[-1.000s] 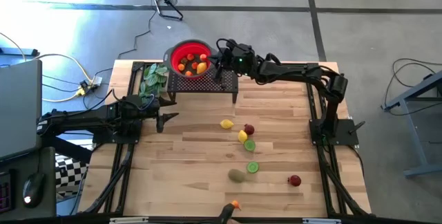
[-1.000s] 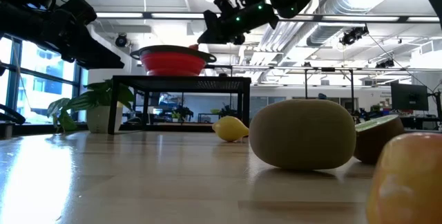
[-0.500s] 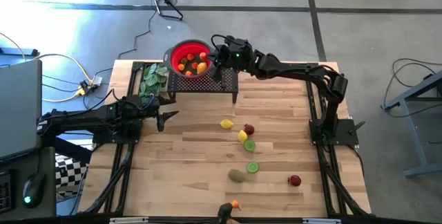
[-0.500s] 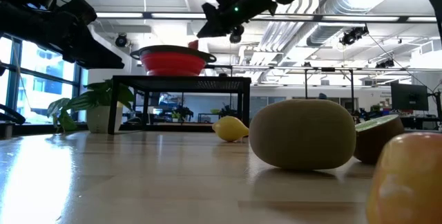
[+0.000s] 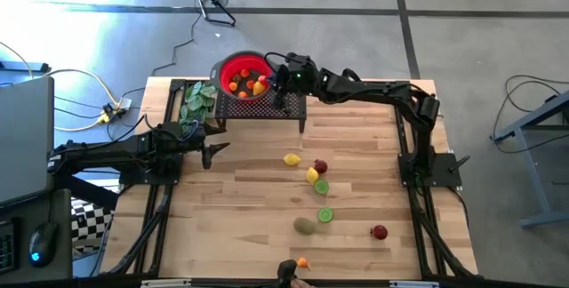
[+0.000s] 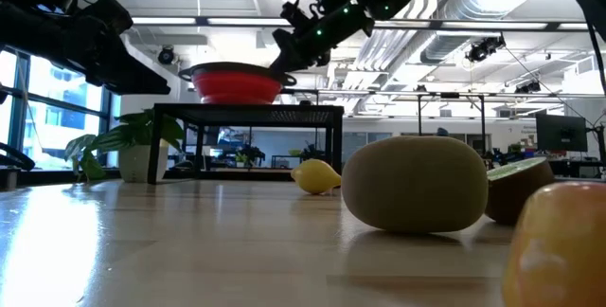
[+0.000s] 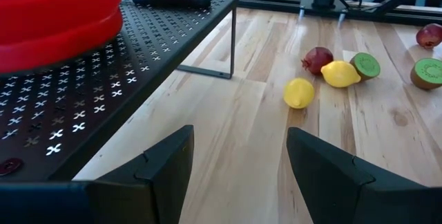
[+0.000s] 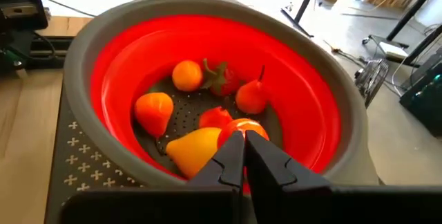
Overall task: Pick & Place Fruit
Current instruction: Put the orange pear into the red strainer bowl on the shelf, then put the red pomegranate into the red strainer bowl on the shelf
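A red bowl (image 8: 103,37) with a grey rim stands on a black perforated rack (image 5: 293,108) at the table's far side. It holds several fruits: orange, red and yellow pieces (image 8: 190,151). My right gripper (image 8: 243,141) is shut and slants down over the bowl's right rim (image 5: 269,76), its tips just above an orange-red fruit (image 8: 238,126). More fruit lies on the table: lemons (image 5: 291,159), kiwi halves (image 5: 325,215), a whole kiwi (image 5: 305,226) and red pieces (image 5: 380,232). My left gripper (image 7: 238,155) waits open at the table's left (image 5: 213,153), holding nothing. My right gripper's shut fingertips (image 8: 231,148) stand right over the orange-red fruit in the bowl, coming slantwise from the table's right and pointing down. I cannot tell whether they touch it.
A green leafy bunch (image 5: 197,100) sits left of the rack. A small orange piece (image 5: 303,262) lies at the near edge. Bare wood stretches between my left gripper and the loose fruit.
My right gripper has come down a little over the red bowl, and has tipped downward toward the fruit inside. It has stayed shut.
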Controlling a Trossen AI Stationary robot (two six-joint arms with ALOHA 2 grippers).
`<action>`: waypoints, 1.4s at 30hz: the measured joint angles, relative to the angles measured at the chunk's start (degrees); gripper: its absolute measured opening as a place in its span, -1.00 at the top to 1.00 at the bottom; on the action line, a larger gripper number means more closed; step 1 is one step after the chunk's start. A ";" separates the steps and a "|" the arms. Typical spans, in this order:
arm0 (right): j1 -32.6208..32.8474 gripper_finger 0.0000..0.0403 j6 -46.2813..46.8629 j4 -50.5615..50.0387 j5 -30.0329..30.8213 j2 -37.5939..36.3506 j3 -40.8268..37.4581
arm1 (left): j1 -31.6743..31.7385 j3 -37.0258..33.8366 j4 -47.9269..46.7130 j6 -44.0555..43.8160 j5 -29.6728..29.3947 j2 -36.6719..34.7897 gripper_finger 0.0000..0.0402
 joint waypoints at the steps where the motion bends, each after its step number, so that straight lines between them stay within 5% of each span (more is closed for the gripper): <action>1: 0.00 0.98 -0.21 0.31 0.00 0.00 0.00 | 0.00 -0.01 0.00 0.00 -0.03 0.00 -0.13; 7: 0.16 0.90 -2.95 3.25 1.41 0.09 0.00 | 0.00 -0.01 -0.02 -0.02 -0.05 0.00 -0.13; 15: 0.20 0.43 -3.25 1.66 1.96 -0.32 -0.02 | 0.00 0.00 -0.02 -0.02 -0.05 0.00 -0.13; 19: 0.26 0.35 -3.54 0.97 3.16 -2.97 -0.02 | 0.00 -0.01 -0.02 -0.02 -0.05 0.00 -0.13; 32: 4.20 0.95 -4.31 -26.97 2.72 -17.22 -0.91 | 0.00 0.01 -0.56 -0.02 -0.05 0.02 -0.13; 38: 8.28 0.98 1.34 -28.84 0.77 -23.10 -8.55 | 0.00 -0.01 -0.57 0.00 -0.03 0.02 -0.13; 42: 12.01 0.98 6.40 -26.08 4.74 -27.14 -16.60 | 0.00 0.01 -0.57 -0.02 -0.03 0.02 -0.13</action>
